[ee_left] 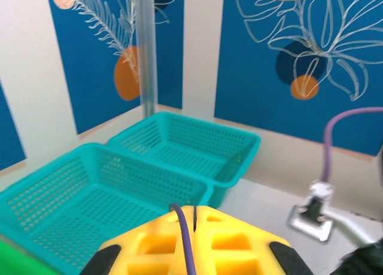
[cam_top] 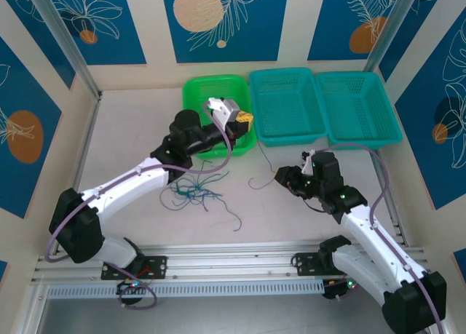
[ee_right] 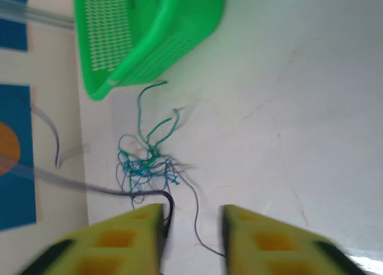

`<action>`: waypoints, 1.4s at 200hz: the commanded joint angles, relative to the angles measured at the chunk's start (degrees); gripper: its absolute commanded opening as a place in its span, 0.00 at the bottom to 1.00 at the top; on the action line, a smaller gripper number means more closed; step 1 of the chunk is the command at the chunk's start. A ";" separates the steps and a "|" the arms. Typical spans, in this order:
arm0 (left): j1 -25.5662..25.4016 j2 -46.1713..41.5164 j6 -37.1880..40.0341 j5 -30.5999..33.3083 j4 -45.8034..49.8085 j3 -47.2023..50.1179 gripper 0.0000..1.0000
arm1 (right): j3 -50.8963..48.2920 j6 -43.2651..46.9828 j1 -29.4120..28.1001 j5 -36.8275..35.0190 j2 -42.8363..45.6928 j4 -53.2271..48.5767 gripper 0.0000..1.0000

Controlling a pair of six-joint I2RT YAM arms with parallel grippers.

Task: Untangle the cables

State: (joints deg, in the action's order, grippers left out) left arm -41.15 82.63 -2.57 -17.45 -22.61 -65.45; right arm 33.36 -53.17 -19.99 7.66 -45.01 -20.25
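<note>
The cables lie as a teal, green and dark tangle (cam_top: 193,192) (ee_right: 146,164) on the white table in front of the green basket (cam_top: 195,86). My left gripper (cam_top: 246,118) (ee_left: 194,210) is raised over that basket's right side, its yellow fingers shut on a purple cable (ee_left: 184,239) that comes out at the tips and trails back over the left finger. My right gripper (cam_top: 279,176) (ee_right: 192,218) is low over the table right of the tangle, jaws open. A dark cable (ee_right: 169,206) runs from my left gripper along the inner face of the right gripper's left finger. A thinner dark strand (ee_right: 196,218) lies between the fingers.
Two teal baskets (cam_top: 287,130) (cam_top: 364,134) stand side by side right of the green one, also seen in the left wrist view (ee_left: 90,191) (ee_left: 197,143). A loose purple strand (cam_top: 233,217) lies nearer the front. Blue patterned walls enclose the table.
</note>
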 commanded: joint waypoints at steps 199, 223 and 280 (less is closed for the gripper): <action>16.01 32.34 -1.44 13.32 23.21 -31.64 0.62 | 9.06 1.76 -0.60 -3.88 6.39 -7.80 0.59; 16.48 29.71 -5.79 11.58 25.61 -29.93 0.73 | 8.69 1.33 -0.61 -3.88 6.34 -6.70 0.59; 17.85 12.52 -15.99 5.07 13.24 -11.95 0.81 | 9.15 2.06 -0.90 -3.41 5.58 -5.74 0.59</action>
State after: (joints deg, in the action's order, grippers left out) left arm -24.14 105.19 -12.97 -8.10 -1.58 -84.20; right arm 41.25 -51.42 -20.40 4.45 -38.92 -26.63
